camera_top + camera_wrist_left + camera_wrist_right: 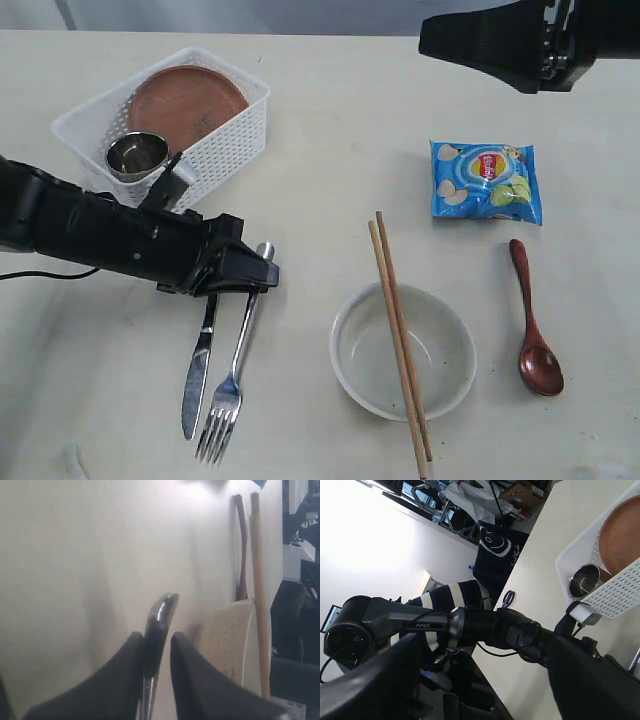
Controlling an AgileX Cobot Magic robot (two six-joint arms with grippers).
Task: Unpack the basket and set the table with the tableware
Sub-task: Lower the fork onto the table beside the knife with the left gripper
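basket (236,140) holds one plate (185,100), one cup (137,153); left hand (156,636) around one fork (228,395), grip unclear; right hand (484,641) released.

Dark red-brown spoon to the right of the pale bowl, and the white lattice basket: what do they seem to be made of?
Dark red-brown spoon: probably wood, lacquered smooth; it has a warm brown tone with a soft glossy highlight on its scoop.
White rectangular lattice basket: likely moulded plastic, slightly glossy; it is uniform white with regular perforated walls and a rounded rim.

The table (330,120) carries basket (235,140), knife (195,380), fork (228,390), bowl (350,375), chips bag (486,180) and spoon (535,340) — knife just beside fork.
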